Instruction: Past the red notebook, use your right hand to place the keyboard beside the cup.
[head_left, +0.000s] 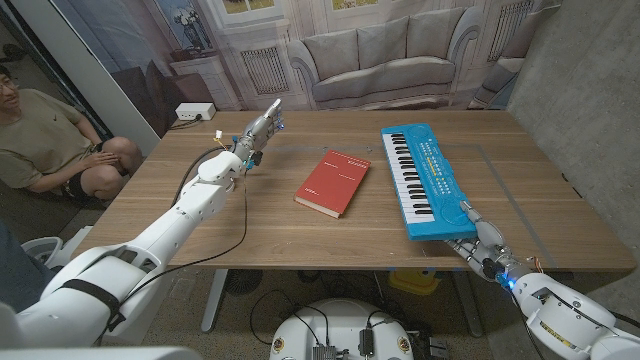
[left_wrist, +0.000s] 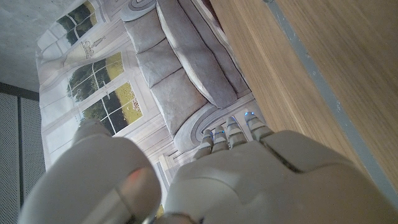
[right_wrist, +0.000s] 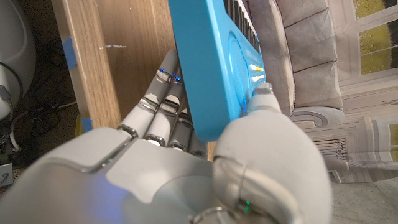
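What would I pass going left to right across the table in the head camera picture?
Person beside the table → left hand → red notebook → blue keyboard → right hand, which grips the keyboard's near end.

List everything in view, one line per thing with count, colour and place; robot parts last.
keyboard: one, blue with white and black keys, right part of the table, its near end gripped by the right hand.
red notebook: one, red, lying flat at the table's middle, left of the keyboard.
table: one, wooden, under both.
sofa backdrop: one, grey printed sofa and windows, behind the table.
white box: one, white, at the table's far left corner.
person: one, olive shirt, seated left of the table.
left hand: one, white and grey, raised over the far left of the table, holding nothing.
right hand: one, white and grey, at the near right edge, gripping the keyboard.
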